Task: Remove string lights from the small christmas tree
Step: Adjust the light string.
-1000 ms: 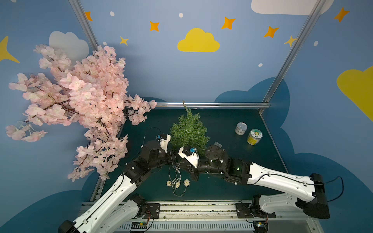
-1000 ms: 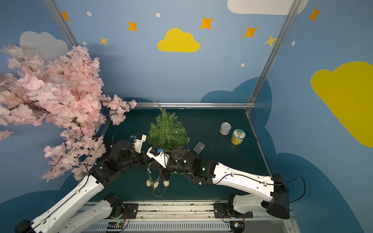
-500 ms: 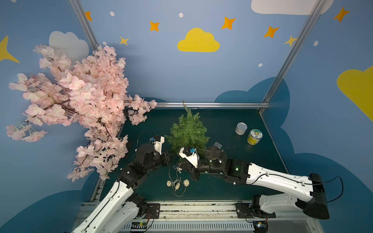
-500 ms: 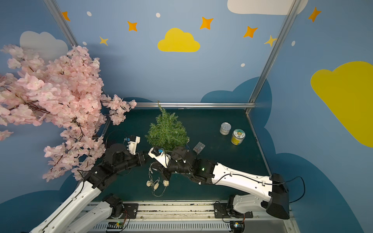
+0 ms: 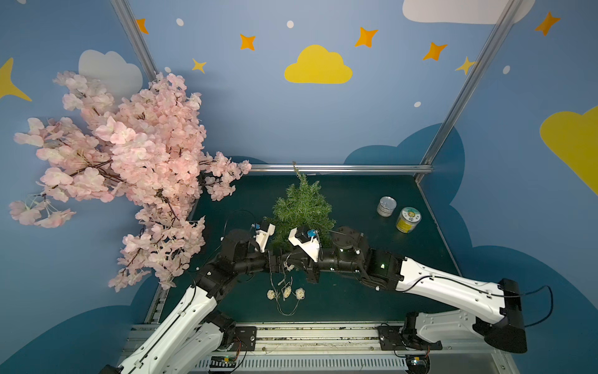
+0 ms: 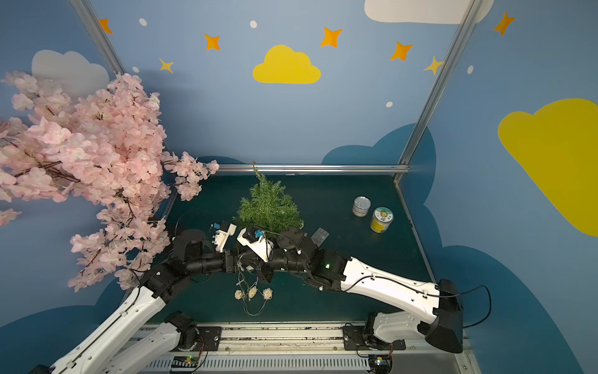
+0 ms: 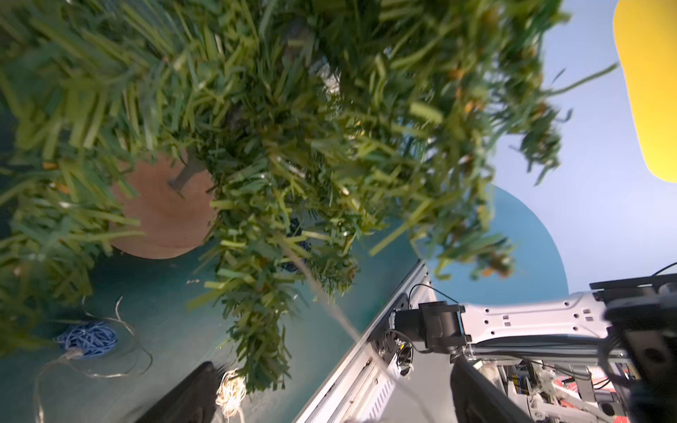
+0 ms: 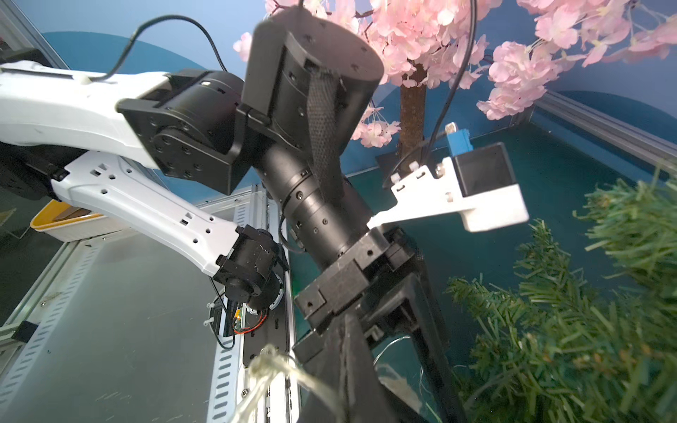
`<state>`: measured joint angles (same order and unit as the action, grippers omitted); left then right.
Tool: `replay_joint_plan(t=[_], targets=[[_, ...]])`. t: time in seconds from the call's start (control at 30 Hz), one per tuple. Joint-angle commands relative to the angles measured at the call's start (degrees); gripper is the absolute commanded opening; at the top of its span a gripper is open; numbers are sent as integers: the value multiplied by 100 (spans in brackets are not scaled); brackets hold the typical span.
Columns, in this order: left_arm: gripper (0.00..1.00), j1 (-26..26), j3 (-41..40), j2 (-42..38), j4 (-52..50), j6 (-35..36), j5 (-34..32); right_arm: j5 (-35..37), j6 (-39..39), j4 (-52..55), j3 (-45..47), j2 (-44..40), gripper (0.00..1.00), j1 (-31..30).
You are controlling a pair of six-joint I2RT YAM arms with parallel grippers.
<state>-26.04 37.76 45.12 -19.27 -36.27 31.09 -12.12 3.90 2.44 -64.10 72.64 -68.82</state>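
1. Left gripper (image 5: 274,258): swung back in beside the small christmas tree (image 5: 302,207) since half a second ago; jaws now sprung wide; fingers (image 7: 187,395) released, gripping nothing.
2. Right gripper (image 5: 293,264): clenched on the wire of the string lights (image 5: 286,293); tip to tip with the left.
3. String lights: three cream balls (image 6: 252,293) on the green table (image 5: 356,298) before the tree; blue ball (image 7: 88,338) near the tan base (image 7: 161,219); one strand runs into the branches.
4. Battery box (image 6: 319,235): on the table, just right of the tree.
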Motion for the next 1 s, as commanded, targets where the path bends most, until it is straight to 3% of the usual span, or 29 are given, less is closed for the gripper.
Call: replay_joint_plan(t=[0.0,0.07,0.13,0.17,0.4,0.6,0.9,0.93,0.97], targets=[[93,3,-55,17,62,91,316,-163,-12,-182,-177,55,0,46],[83,5,-76,85,199,37,362,-202,-5,-180,-213,100,0,53],[62,-3,-50,138,230,50,332,-221,-3,-164,-220,128,0,53],[56,3,-59,154,279,41,320,-221,13,-173,-205,127,0,60],[24,10,-171,431,1001,-293,499,-203,73,-292,-70,84,0,75],[4,51,-159,576,1291,-477,511,-138,103,-300,115,7,0,112],[4,481,-59,-8,731,-333,116,-11,328,-253,845,-446,0,277],[4,542,-39,-63,649,-320,124,-35,348,-160,895,-470,4,294],[4,593,-24,-105,589,-304,125,-52,357,-74,919,-484,16,301]])
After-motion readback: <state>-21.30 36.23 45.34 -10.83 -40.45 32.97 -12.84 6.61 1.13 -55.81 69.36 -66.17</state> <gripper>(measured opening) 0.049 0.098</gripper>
